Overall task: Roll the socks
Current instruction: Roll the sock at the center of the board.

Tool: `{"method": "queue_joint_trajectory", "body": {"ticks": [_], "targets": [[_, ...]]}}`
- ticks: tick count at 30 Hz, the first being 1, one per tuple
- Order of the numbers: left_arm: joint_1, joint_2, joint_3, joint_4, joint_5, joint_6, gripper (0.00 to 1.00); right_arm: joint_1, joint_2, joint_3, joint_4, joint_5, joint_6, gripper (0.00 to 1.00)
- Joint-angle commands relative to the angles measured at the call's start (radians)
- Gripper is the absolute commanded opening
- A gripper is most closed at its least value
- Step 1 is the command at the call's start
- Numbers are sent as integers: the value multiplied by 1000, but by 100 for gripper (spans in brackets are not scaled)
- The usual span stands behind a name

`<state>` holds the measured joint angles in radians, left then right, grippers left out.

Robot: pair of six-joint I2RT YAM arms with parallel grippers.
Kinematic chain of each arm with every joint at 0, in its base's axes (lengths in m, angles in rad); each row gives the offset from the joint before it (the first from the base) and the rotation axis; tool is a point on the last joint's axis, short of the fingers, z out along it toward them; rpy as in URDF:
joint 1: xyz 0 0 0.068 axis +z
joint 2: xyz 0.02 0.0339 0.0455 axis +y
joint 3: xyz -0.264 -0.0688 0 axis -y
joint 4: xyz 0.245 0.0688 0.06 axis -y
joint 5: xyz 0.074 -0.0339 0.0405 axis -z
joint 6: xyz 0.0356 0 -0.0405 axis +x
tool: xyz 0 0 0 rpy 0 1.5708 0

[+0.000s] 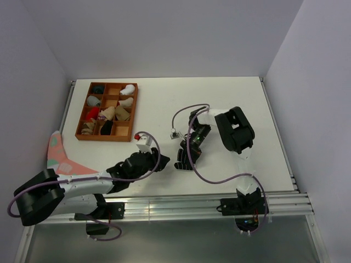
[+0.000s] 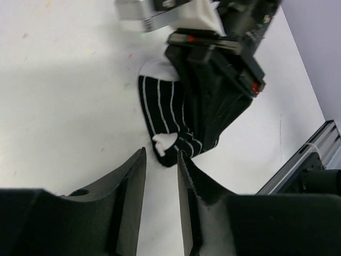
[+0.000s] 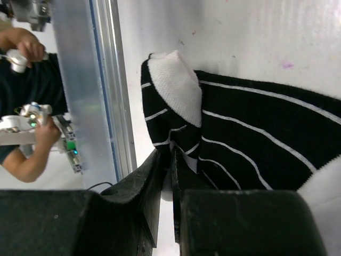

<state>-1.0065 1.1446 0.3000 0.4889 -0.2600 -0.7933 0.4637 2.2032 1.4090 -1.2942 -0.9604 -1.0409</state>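
1. the right gripper (image 3: 169, 162) is pressed shut. its two fingers pinch a folded edge of the black striped sock (image 3: 256, 133), and only a sliver of fabric shows between them.
2. just ahead of those fingers the sock's white toe patch (image 3: 176, 88) humps up. the striped body spreads away to that gripper's right, lying on the white table (image 1: 230, 98).
3. off to the right gripper's left in its own view, an aluminium rail (image 3: 101, 80) runs along the table edge.
4. the left gripper (image 2: 161, 156) stands narrowly open. bare table shows in the slot between its fingers, and it holds nothing.
5. the same sock lies directly in front of the left gripper's tips, its nearest end, with the white toe patch, right at the mouth of the slot. whether a finger touches it i cannot tell.
6. beyond that end, seen from the left wrist, the right gripper sits over the sock's far side and hides part of it.
7. from above, the two grippers point at each other at close range with the sock between them.
8. well behind the left gripper and to its left stands a brown compartment tray (image 1: 104, 138) holding sock bundles.
9. a pink sock with teal patches (image 1: 55, 150) lies beside the left arm.
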Motion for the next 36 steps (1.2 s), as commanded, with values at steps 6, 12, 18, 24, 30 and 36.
{"method": "queue_joint_trajectory", "body": {"ticks": [6, 12, 18, 24, 30, 36], "targets": [[-14, 197, 137, 192, 140, 247, 42, -39, 13, 2, -128, -32, -65, 16], [-11, 314, 201, 206, 283, 313, 47, -48, 19, 4, -132, -26, -67, 16], [-1, 403, 246, 211, 364, 328, 48, -51, 30, 5, -140, -24, -77, 16], [12, 448, 232, 263, 389, 312, 47, -56, 29, 2, -145, -21, -79, 16], [16, 471, 222, 287, 372, 310, 47, -62, 33, -1, -145, -15, -84, 16], [22, 501, 228, 292, 355, 316, 46, -66, 29, -15, -145, -1, -91, 16]]}}
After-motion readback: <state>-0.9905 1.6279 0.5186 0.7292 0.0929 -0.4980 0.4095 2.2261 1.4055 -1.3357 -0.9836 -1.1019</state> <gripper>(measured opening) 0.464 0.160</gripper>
